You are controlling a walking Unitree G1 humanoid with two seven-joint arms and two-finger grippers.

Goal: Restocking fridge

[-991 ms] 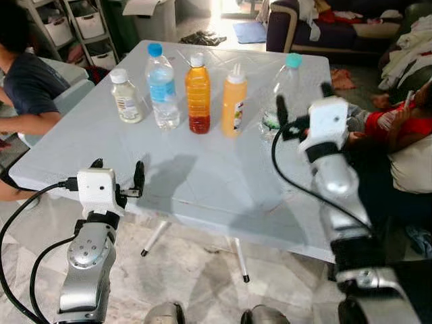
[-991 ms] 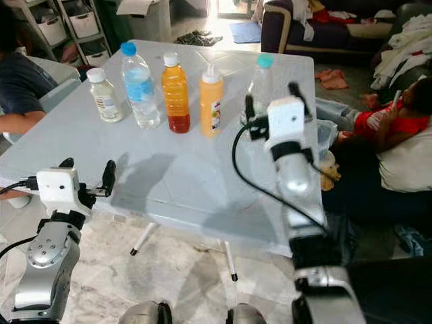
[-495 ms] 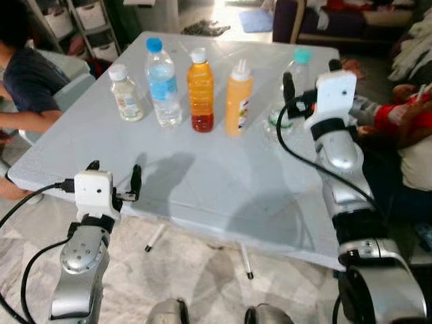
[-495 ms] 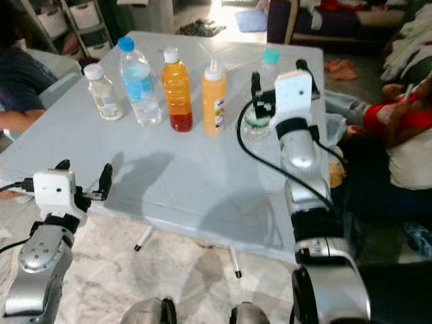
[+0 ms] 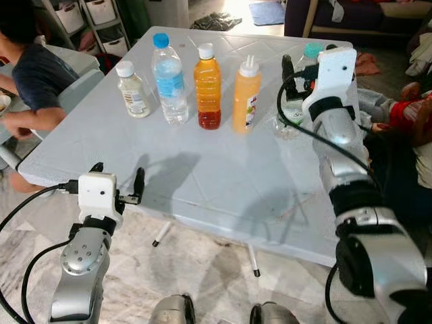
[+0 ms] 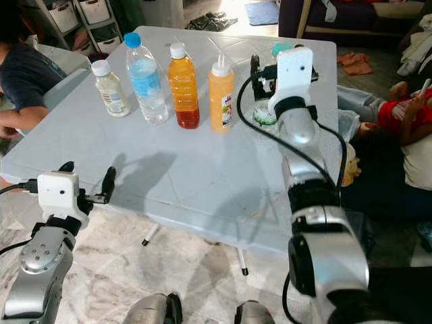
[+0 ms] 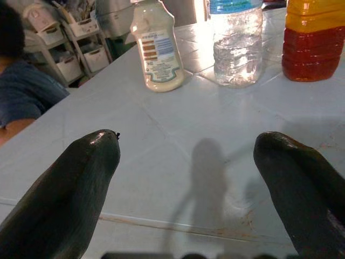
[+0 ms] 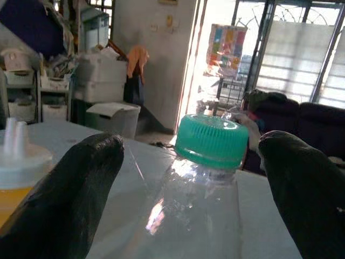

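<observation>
Right gripper (image 5: 307, 64): fingers spread wide on either side of the green-cap bottle (image 5: 297, 101), not touching it; raised to the level of its neck.
Right wrist view: the green cap (image 8: 211, 140) sits midway between the two black fingers (image 8: 64, 199), clear plastic below it; the sauce bottle's white top (image 8: 19, 154) shows beside one finger.
Left gripper (image 5: 118, 177): open, holding nothing, at the near edge of the surface (image 5: 223, 175).
Left wrist view: white bottle (image 7: 156, 46), water bottle (image 7: 237, 43) and orange bottle (image 7: 315, 40) stand beyond the parted fingers, well apart from them.
Head views: five bottles in a row across the far half of the surface: white bottle, water bottle, orange bottle, sauce bottle (image 5: 246, 94), then the green-cap bottle at the robot's right end.
Person (image 5: 30, 74): seated at the surface's left side.
Second person (image 6: 405, 115): in red, low at the right.
</observation>
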